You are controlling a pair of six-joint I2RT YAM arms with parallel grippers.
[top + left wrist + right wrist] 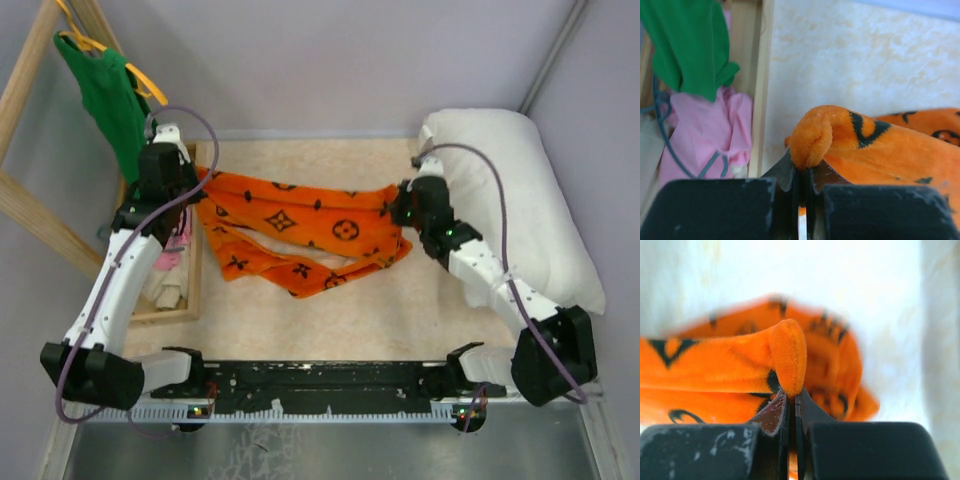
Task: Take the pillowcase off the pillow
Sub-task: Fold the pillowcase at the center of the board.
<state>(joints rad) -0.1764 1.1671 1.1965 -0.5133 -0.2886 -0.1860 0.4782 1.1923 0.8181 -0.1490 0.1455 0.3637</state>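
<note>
My left claw (802,174) is clamped tight on a rolled fold at the left end of the orange pillowcase (300,228). My right claw (792,401) pinches a fold at its right end. The pillowcase hangs between them above the beige surface (340,310), its upper edge stretched nearly straight. The white pillow (520,200) lies uncovered along the right side, behind my right arm.

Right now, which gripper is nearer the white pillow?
Right. The right gripper, shut on one end of the pillowcase, sits close beside the pillow. The left gripper pinches the pillowcase's opposite end, far off by the wooden tray.
</note>
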